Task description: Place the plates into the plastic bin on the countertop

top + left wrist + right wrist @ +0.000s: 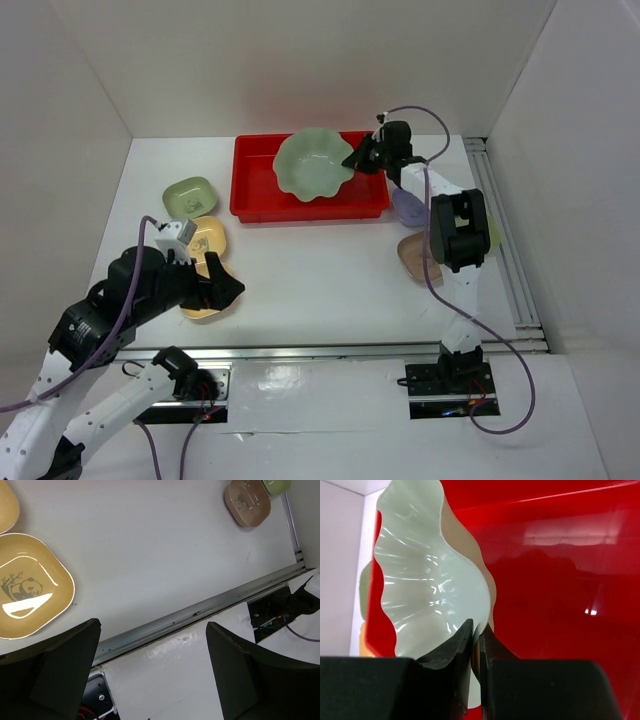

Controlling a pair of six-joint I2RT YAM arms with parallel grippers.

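The worktop (320,280) is a plain, flat white, boxed in by white walls (300,60) at the back and both sides. A metal rail (340,351) runs along its near edge.

Toward the back sits the red plastic bin (248,205), shallow, rimmed and glossy. The large plate (310,165) is pale green and shiny, with a wavy scalloped edge and a deep, softly ribbed hollow. It lies over the bin's middle, its far edge reaching past the back rim.

The right pincer (353,160) is clamped on the plate's right-hand edge. From the wrist view its two dark fingers (452,647) pinch the scalloped rim between them, and the hollow rises away from them with red bin behind. I can't quite tell whether the plate's underside touches the bin floor; it looks tilted.

A green dish (189,196) and a yellow dish (207,236) lie left of the bin. A second yellow dish (30,587), printed with a panda, lies nearer the left arm. A lavender dish (408,208) and a brownish pink dish (412,255) lie right of the bin.

The left pincer (152,630) hangs wide open over the near edge, gripping nothing, well apart from the large plate.
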